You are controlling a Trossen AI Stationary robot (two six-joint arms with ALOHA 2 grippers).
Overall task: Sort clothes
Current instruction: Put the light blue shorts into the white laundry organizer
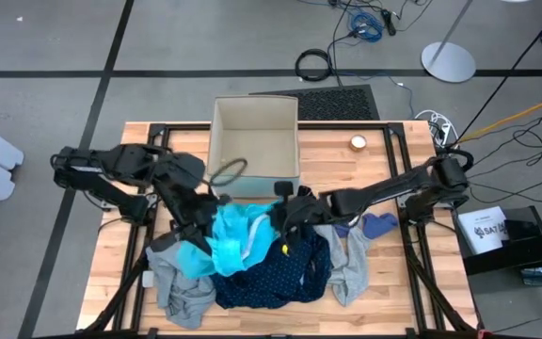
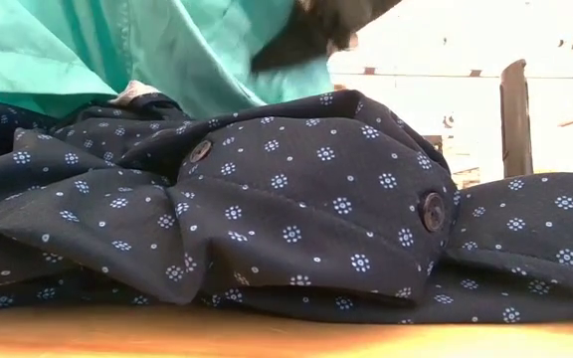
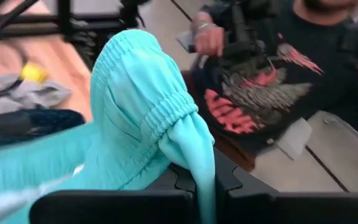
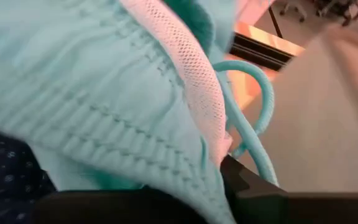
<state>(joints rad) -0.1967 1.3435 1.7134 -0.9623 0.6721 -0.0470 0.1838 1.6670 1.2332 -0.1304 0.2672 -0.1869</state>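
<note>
A: Clothes lie in one heap just in front of the beige box, on the wooden table. Which piece is at the left of it?

B: At the left front of the box lies a grey garment. The left gripper is above this side of the heap, clenched on the turquoise garment; in the left wrist view the elastic hem of the garment hangs over its fingers.

A: And directly before the box?

B: The turquoise garment is raised between both grippers, and under it spreads the navy dotted garment, with its buttons seen in the low view.

A: And the right side?

B: The right gripper is near the right front corner of the box, closed on the same turquoise garment; its drawstring loops beside the fingers. Further right lie another grey piece and a small blue piece.
</note>
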